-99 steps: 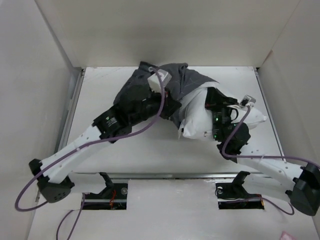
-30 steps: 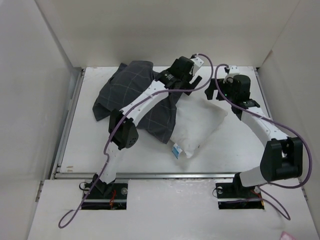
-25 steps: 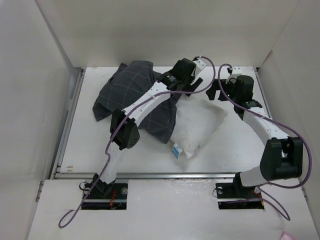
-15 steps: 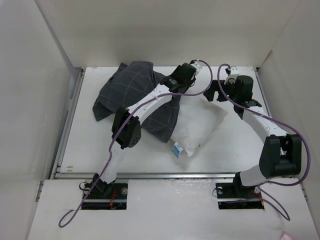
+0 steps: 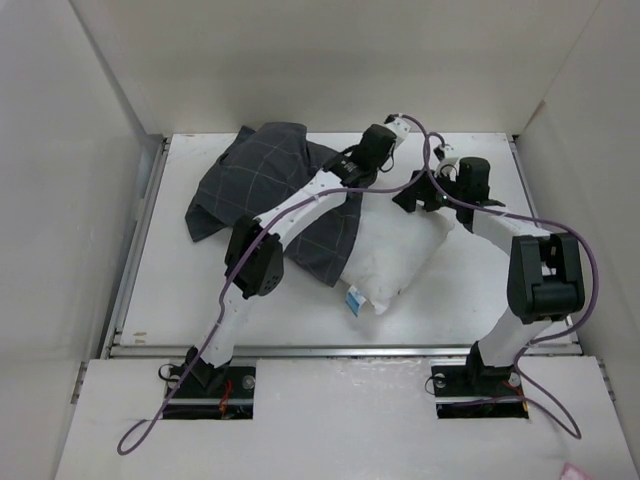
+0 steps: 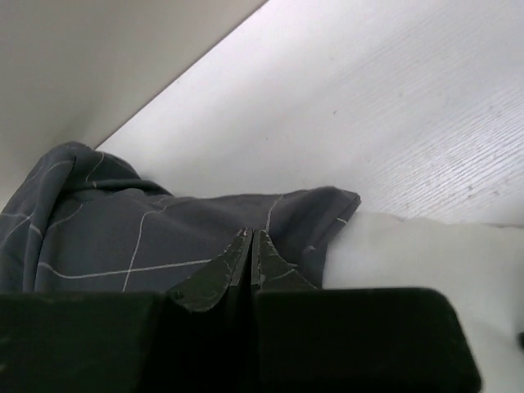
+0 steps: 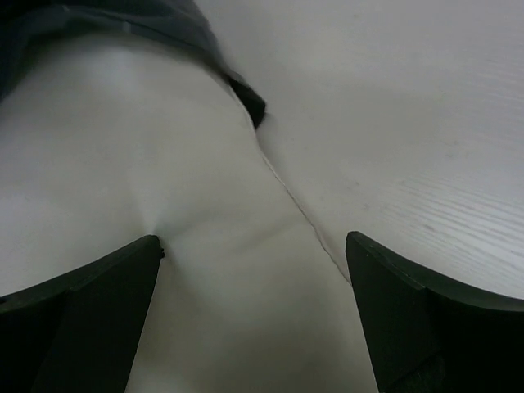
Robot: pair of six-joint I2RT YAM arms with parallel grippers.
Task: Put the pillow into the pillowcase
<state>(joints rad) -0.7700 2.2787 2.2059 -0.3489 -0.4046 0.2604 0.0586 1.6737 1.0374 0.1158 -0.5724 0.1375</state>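
The dark grid-check pillowcase (image 5: pixel 265 180) lies crumpled at the back left, its right part draped over the white pillow (image 5: pixel 395 250). A blue-and-white tag (image 5: pixel 353 300) shows at the pillow's near corner. My left gripper (image 5: pixel 352 172) is at the pillowcase's far right edge. In the left wrist view this gripper (image 6: pixel 250 235) is shut, its tips pinched into the pillowcase (image 6: pixel 123 237) beside the pillow (image 6: pixel 409 246). My right gripper (image 5: pixel 412 192) is over the pillow's far corner. There it (image 7: pixel 252 246) stands wide open, one fingertip (image 7: pixel 151 246) pressing into the pillow (image 7: pixel 123 147).
The white table (image 5: pixel 200 290) is boxed in by tall white walls at the back and both sides. A metal rail (image 5: pixel 330 350) runs along its near edge. The left arm's elbow (image 5: pixel 255 265) hangs over the pillowcase's near part.
The left gripper has gone from open to shut at the pillowcase's edge. The right gripper has moved left and down onto the pillow's far corner, staying open.
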